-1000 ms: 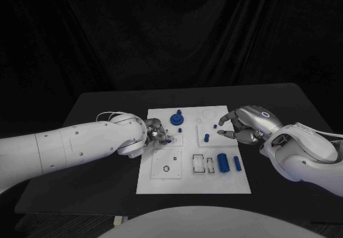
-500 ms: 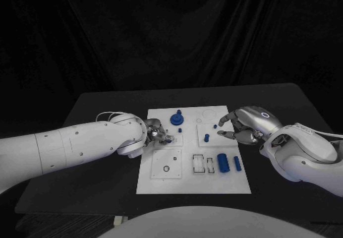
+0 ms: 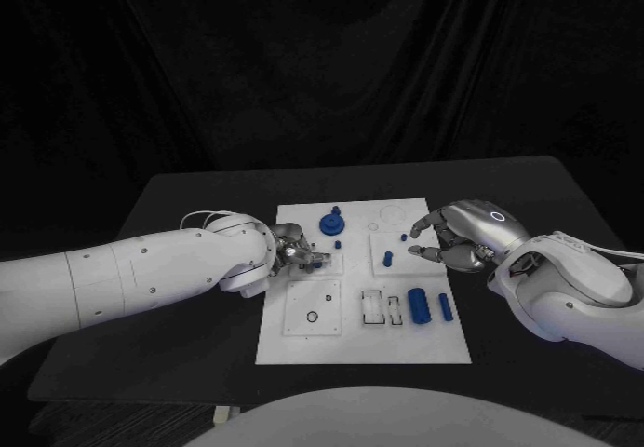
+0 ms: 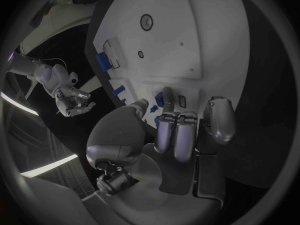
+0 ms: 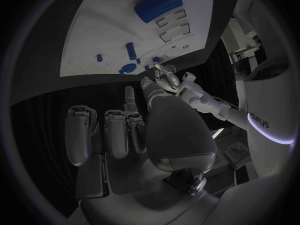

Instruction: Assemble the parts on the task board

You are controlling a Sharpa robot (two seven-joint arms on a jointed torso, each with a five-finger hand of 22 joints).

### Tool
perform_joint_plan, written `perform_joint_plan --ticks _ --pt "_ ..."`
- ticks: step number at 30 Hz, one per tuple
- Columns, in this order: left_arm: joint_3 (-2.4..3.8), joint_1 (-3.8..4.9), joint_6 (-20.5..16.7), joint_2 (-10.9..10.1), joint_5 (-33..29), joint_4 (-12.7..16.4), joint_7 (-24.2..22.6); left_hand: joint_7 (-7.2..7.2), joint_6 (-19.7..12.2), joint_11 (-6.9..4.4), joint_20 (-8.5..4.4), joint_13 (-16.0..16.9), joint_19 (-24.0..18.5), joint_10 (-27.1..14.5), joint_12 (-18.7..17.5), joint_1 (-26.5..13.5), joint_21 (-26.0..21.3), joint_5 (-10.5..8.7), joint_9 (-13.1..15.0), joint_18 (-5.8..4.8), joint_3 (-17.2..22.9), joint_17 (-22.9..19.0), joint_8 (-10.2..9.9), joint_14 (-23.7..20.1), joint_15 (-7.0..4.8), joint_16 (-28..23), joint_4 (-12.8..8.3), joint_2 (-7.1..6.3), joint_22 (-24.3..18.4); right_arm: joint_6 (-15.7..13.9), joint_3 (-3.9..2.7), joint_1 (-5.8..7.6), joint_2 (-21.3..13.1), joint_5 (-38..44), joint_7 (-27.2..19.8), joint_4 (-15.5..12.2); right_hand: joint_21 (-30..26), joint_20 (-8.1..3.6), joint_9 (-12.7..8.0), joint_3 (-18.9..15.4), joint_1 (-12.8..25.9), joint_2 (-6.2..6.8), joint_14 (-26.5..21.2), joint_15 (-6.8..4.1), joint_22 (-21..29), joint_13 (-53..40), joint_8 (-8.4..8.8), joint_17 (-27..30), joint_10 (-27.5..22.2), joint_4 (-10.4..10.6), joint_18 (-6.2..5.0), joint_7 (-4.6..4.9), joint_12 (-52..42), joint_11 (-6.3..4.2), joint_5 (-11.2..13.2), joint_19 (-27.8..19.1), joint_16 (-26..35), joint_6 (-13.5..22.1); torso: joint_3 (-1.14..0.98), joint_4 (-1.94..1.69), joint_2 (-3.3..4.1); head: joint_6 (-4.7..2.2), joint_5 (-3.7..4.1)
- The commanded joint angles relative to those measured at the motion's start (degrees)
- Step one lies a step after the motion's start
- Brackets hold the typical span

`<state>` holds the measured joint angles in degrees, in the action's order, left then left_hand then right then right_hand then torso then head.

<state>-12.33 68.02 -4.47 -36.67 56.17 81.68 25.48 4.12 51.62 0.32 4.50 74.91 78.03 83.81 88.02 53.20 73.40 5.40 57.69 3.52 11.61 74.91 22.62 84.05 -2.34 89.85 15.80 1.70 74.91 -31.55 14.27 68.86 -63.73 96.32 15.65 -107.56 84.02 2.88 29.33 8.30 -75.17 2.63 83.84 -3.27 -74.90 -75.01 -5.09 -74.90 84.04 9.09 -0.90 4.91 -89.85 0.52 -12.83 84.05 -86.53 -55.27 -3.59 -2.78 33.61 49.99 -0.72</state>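
The white task board [image 3: 362, 321] lies in the middle of the table. My left hand [image 3: 298, 252] rests over the board's left middle and pinches a small blue part [image 4: 159, 100] between thumb and fingers, raised above the board [image 4: 187, 40]. My right hand [image 3: 451, 237] hovers at the board's right edge, fingers half curled and apart, holding nothing. Just beside its fingertips stand two small blue pegs [image 3: 404, 237] [image 3: 388, 258]. A blue round part with a peg [image 3: 331, 222] stands near the board's far edge. A thick blue cylinder [image 3: 419, 305] and a slim blue one [image 3: 446, 306] lie at the near right.
Several empty rectangular slots [image 3: 382, 308] and a square plate with a round hole [image 3: 313, 316] occupy the board's near half. Black table [image 3: 175, 354] surrounds the board on all sides. A black curtain hangs behind.
The left hand's fingers have shifted slightly around the small blue part. The right hand has stayed in place.
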Motion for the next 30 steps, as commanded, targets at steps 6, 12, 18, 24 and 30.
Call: perform_joint_plan --ticks 6,12,18,24,30 --pt "-0.02 -0.19 0.31 0.27 -0.37 -0.03 -2.56 -0.31 -0.11 -0.05 -0.11 12.38 -0.42 3.21 -0.21 1.22 -0.22 3.00 2.62 0.74 -1.31 15.09 2.27 5.95 0.24 0.15 0.37 1.80 9.47 -0.07 -0.03 -0.15 -0.12 0.18 0.70 -0.02 -0.37 -0.17 -0.12 0.38 -0.65 -0.09 4.51 -0.37 -12.89 -14.99 0.14 -6.35 5.96 0.00 -0.77 0.18 -0.15 -0.41 -0.33 3.06 0.25 -0.44 0.00 -0.02 0.07 0.01 0.13" --pt "-0.02 -0.19 0.27 0.31 -0.37 -0.06 -2.28 -0.54 -0.81 -0.21 -0.24 12.49 -0.34 3.32 -0.11 2.49 -0.09 5.22 5.48 0.71 -1.98 15.09 4.33 5.95 0.11 0.15 0.25 2.28 9.51 -0.03 -0.03 -0.16 -0.16 0.18 0.76 -0.02 -0.38 -0.18 -0.16 0.43 -0.63 -0.21 4.50 -0.38 -12.89 -14.99 0.19 -6.29 5.96 0.07 -0.77 0.20 -0.15 -0.42 -0.43 3.06 0.27 -0.43 0.01 0.01 0.06 0.01 0.16" --pt "-0.02 -0.19 0.03 -0.17 -0.37 0.43 -0.60 -0.86 -1.06 -0.49 -0.45 12.83 0.22 3.72 0.17 3.42 0.63 6.31 8.00 0.56 -2.47 15.09 6.21 5.95 -0.12 0.15 0.13 2.49 9.73 -0.10 -0.03 -0.16 -0.23 0.18 0.72 -0.03 -0.38 -0.19 -0.19 0.44 -0.54 -0.32 4.50 -0.37 -12.89 -14.99 0.23 -6.28 5.96 0.18 -0.77 0.21 -0.15 -0.40 -0.52 3.06 0.28 -0.45 0.08 0.02 0.06 0.01 0.06" --pt "0.00 -0.17 -0.98 -1.50 -0.37 1.58 1.06 -2.11 -0.06 -1.73 -1.51 14.74 2.71 5.84 1.71 5.30 3.40 7.06 13.11 -0.05 -3.43 15.09 10.23 5.95 -1.33 0.15 -0.53 2.03 10.55 -0.12 -0.03 -0.16 -0.31 0.18 0.70 0.03 -0.43 -0.19 -0.23 0.39 -0.38 -0.34 4.50 -0.36 -12.87 -14.99 0.26 -6.25 5.96 0.32 -0.78 0.23 -0.15 -0.37 -0.55 3.04 0.29 -0.47 0.07 0.07 -0.01 0.01 -0.34" --pt "0.02 0.17 -1.52 -2.89 -0.37 2.79 1.98 -2.43 0.34 -2.09 -1.94 15.09 3.27 6.19 1.98 4.45 3.89 6.40 14.16 -0.18 -4.65 15.09 10.77 5.95 -1.72 0.15 0.44 1.60 10.69 -0.19 -0.03 -0.16 -0.26 0.18 0.70 0.13 -0.43 -0.19 -0.28 0.27 -0.11 -0.30 4.49 -0.34 -12.87 -14.99 0.32 -6.22 5.96 0.53 -0.78 0.25 -0.15 -0.36 -0.55 3.05 0.30 -0.52 0.04 0.10 0.00 0.01 -0.80"
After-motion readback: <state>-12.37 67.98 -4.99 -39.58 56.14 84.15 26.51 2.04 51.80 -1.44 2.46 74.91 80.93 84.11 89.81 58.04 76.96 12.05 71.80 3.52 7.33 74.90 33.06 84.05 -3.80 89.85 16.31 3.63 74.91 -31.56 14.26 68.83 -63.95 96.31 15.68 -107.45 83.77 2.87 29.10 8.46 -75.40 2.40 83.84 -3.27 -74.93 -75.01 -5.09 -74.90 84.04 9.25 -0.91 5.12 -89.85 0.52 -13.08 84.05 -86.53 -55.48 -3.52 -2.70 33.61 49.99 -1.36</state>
